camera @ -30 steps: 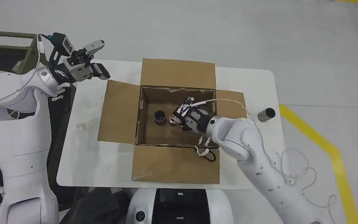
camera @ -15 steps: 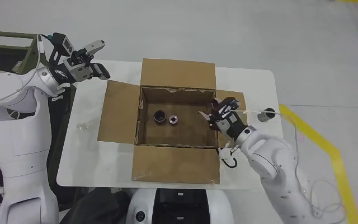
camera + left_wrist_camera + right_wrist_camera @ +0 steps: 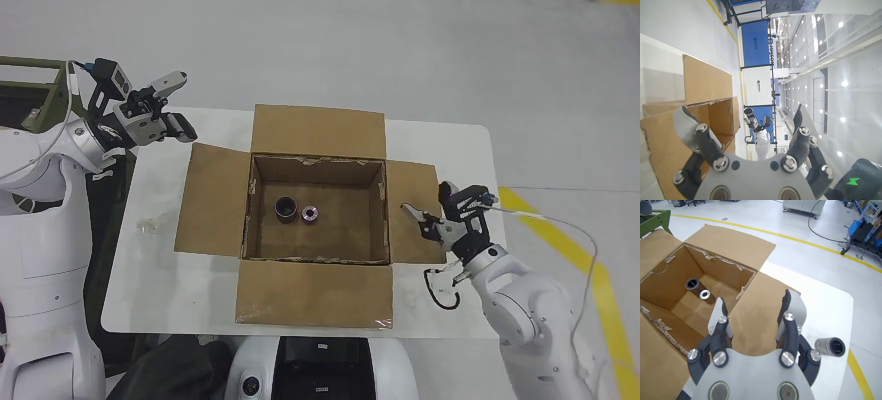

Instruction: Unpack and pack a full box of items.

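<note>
Box [image 3: 318,130] sits open on the white table [image 3: 150,280], all four flaps folded out. One metal cylinder [image 3: 286,208] and a second cylinder [image 3: 310,212] stand side by side on its floor, nearer the left wall. A third cylinder [image 3: 830,347] stands on the table just beside the right gripper [image 3: 428,205], which hangs over the right flap, fingers spread wide and empty. The left gripper [image 3: 180,102] is wide and empty too, by the table's far left corner

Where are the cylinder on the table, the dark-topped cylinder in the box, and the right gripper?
cylinder on the table [image 3: 820,345], right wrist view, its metal side.
dark-topped cylinder [image 3: 691,283], right wrist view, its dark top.
right gripper [image 3: 754,298], right wrist view, midway between its fingertips.
</note>
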